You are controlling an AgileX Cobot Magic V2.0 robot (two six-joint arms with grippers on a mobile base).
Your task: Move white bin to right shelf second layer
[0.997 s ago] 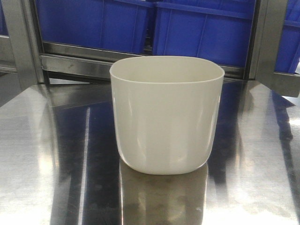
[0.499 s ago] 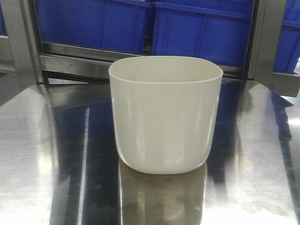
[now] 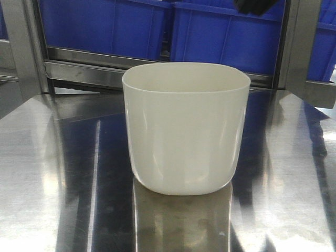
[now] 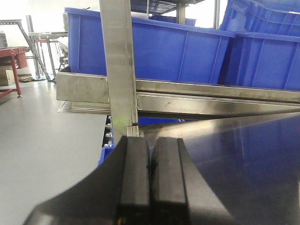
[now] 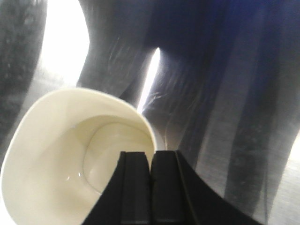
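The left gripper [image 4: 150, 180] has its jaws clenched on nothing, with a steel post [image 4: 117, 65] straight ahead of them and blue crates [image 4: 187, 51] beyond. The right gripper [image 5: 150, 187] has its jaws likewise pressed together and empty, above the white bin [image 5: 47, 154], which stands upright on the steel tabletop [image 5: 225, 117], its mouth below and left of them.

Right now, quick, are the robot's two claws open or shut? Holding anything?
Left gripper: shut, holding nothing.
Right gripper: shut, holding nothing, poised over the white bin.
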